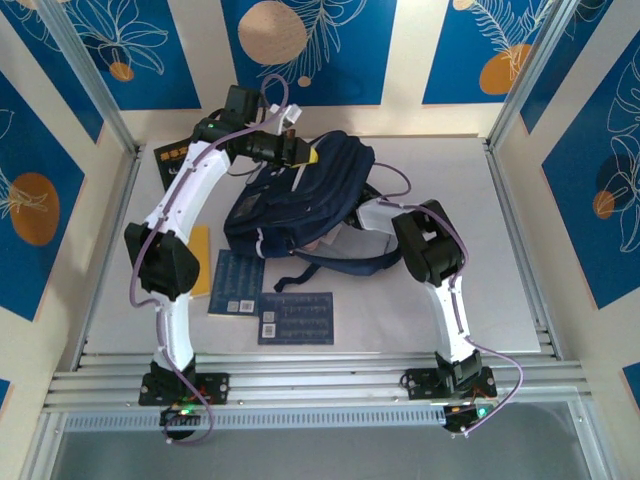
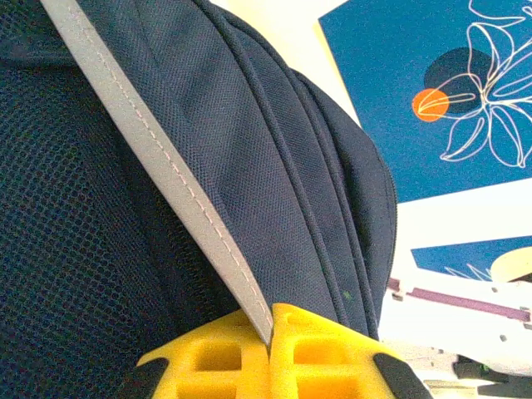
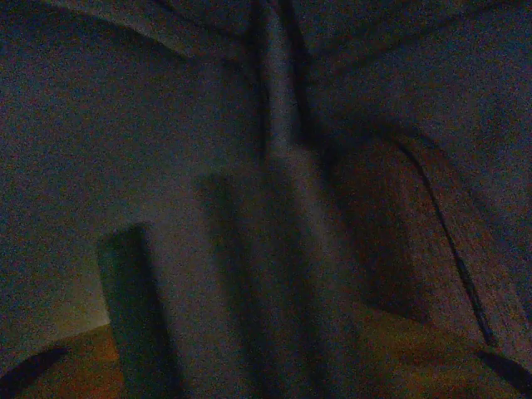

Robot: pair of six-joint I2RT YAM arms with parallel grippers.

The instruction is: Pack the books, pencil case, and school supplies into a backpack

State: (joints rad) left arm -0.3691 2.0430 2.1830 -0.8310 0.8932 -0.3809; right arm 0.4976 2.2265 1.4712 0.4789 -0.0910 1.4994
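Two arms attend the backpack (image 1: 300, 205), mid-table. Left gripper (image 2: 270, 332), at its 12 o'clock edge, pinches the pale stripe (image 2: 166, 166), presumably to hold the mouth open; right gripper (image 3: 266, 374) reaches inside from 4 o'clock, its jaw spread unreadable in darkness.

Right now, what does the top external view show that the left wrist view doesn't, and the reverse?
Top external: the overall layout. Two dark blue books lie on the table in front of the backpack. A yellow-orange book lies left of them, and a black book is at the far left.
Left wrist: a close-up of yellow fingers shut on the pack's pale stripe, with mesh fabric beside it.
Both: the navy backpack, and the left claw gripping it.
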